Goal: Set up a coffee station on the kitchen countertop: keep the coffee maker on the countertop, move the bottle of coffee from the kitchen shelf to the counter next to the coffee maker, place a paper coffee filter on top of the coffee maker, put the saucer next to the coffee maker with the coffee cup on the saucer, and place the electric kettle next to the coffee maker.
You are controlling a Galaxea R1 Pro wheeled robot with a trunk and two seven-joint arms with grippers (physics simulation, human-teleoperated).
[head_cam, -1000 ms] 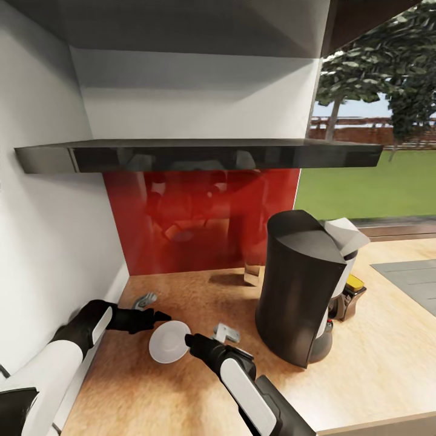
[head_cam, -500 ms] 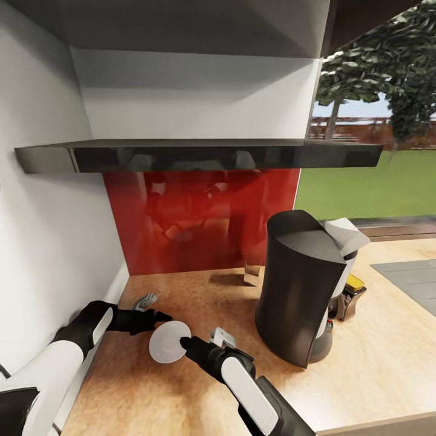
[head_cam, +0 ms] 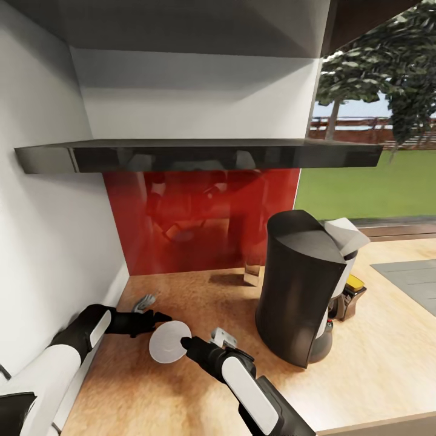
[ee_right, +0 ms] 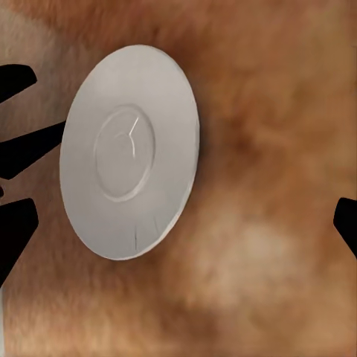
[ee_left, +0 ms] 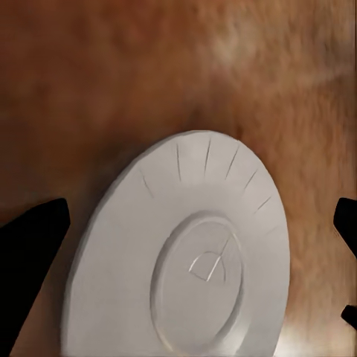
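A white saucer (head_cam: 168, 343) lies near the counter's left end, seemingly tilted; its ringed face (ee_left: 186, 275) fills the gap between my left fingers (ee_left: 33, 249). My left gripper (head_cam: 161, 316) is open at the saucer's far-left rim. The right gripper (head_cam: 185, 344) is open at its right rim, with the saucer (ee_right: 130, 149) by one finger (ee_right: 15, 230). I cannot tell whether either gripper touches it. The dark coffee maker (head_cam: 300, 284) stands to the right with a white paper filter (head_cam: 346, 235) on top.
A shiny upright object (head_cam: 252, 274) stands behind the coffee maker by the red backsplash (head_cam: 200, 218). A brown and yellow object (head_cam: 350, 295) sits right of the coffee maker. A white wall (head_cam: 48, 242) closes the left side; a dark hood (head_cam: 194, 154) overhangs the wooden counter (head_cam: 375, 363).
My right gripper has slid left, up to the saucer's right rim. The left arm has sunk slightly. The saucer stays where it was.
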